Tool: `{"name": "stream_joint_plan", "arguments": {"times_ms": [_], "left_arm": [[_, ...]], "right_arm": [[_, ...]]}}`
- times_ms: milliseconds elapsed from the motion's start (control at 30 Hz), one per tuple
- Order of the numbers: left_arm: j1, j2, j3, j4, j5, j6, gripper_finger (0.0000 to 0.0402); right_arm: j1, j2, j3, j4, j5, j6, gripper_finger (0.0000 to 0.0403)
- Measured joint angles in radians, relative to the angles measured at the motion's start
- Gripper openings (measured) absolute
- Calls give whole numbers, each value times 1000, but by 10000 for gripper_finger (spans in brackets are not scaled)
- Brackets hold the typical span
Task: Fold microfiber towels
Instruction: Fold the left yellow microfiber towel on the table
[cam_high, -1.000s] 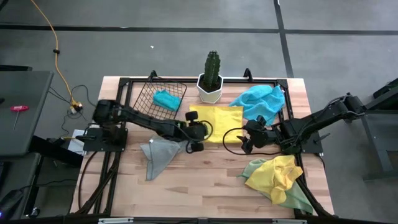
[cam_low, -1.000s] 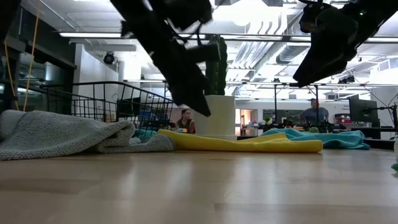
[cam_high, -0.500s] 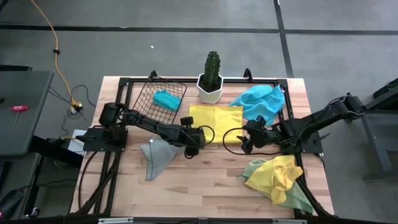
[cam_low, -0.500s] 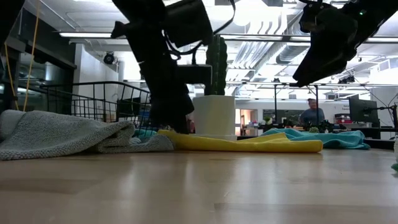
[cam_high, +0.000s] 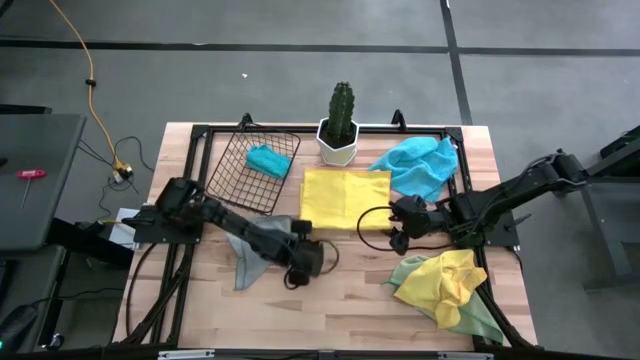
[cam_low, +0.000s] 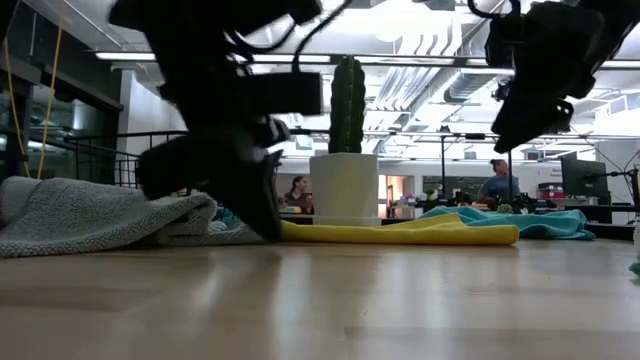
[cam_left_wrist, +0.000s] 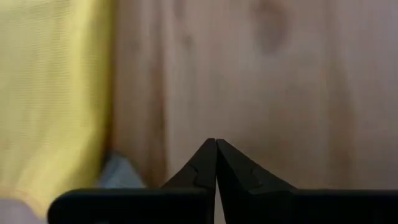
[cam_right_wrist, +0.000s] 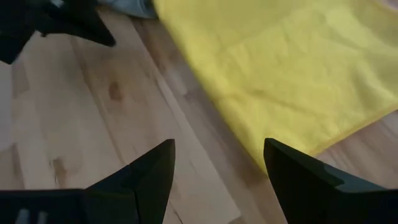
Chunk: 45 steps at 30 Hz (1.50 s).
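You see the left gripper (cam_high: 307, 258) closed on nothing beside the grey towel (cam_high: 252, 246), the right gripper (cam_high: 397, 226) partly open at the yellow towel (cam_high: 345, 197) spread flat mid-table.

Left arm conceals part of the grey towel (cam_high: 250, 247); the pale green towel (cam_high: 482, 322) lies mostly beneath a yellow towel (cam_high: 445, 283).
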Motion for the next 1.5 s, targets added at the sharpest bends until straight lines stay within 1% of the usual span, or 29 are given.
{"name": "stream_joint_plan", "arguments": {"times_ms": [33, 100, 200, 267, 367, 467, 567, 633, 733, 900, 1067, 1167, 1300, 1333, 1433, 1500], "left_arm": [[-16, -3, 0, 2, -33, 0, 0], [-43, -28, -1, 0, -149, 4, 0], [-45, -76, 1, 3, -295, 43, 0], [-14, -80, 1, 5, -326, 56, 0], [54, -67, 0, 7, -313, 61, 0], [130, -21, -1, 32, -251, 61, 0], [189, 14, -1, 51, -227, 38, 0], [213, 25, -1, 56, -174, 25, 0], [208, 34, -1, 77, -104, 17, 0], [171, 42, 0, 192, -24, 53, 0], [142, 83, 0, 321, 47, 90, 0], [127, 106, 3, 358, 44, 91, 0], [99, 91, 1, 330, -28, 89, 0], [89, 73, -4, 309, -55, 95, 0], [70, 17, 0, 315, -166, 138, 0], [86, 2, 3, 290, -224, 133, 0]], "right_arm": [[5, 8, 0, 8, 0, 0, 238], [11, 22, 0, 9, 2, 0, 238], [12, 37, 1, 10, 29, 1, 238], [12, 35, 1, 11, 46, 1, 238], [11, 35, 1, 11, 61, 0, 238], [11, 35, 1, 11, 70, -1, 238], [11, 35, 1, 11, 71, -1, 238], [11, 35, 1, 11, 71, -1, 238], [11, 35, 1, 10, 72, -1, 238], [12, 35, 1, 1, 69, 1, 238], [13, 35, 1, -5, 17, 17, 238], [24, 35, 2, -29, 9, 48, 238], [46, 35, 2, -34, 23, 62, 238], [50, 35, 2, -35, 31, 62, 238], [52, 35, 2, -35, 60, 62, 238], [51, 36, 2, -36, 91, 70, 238]]}}
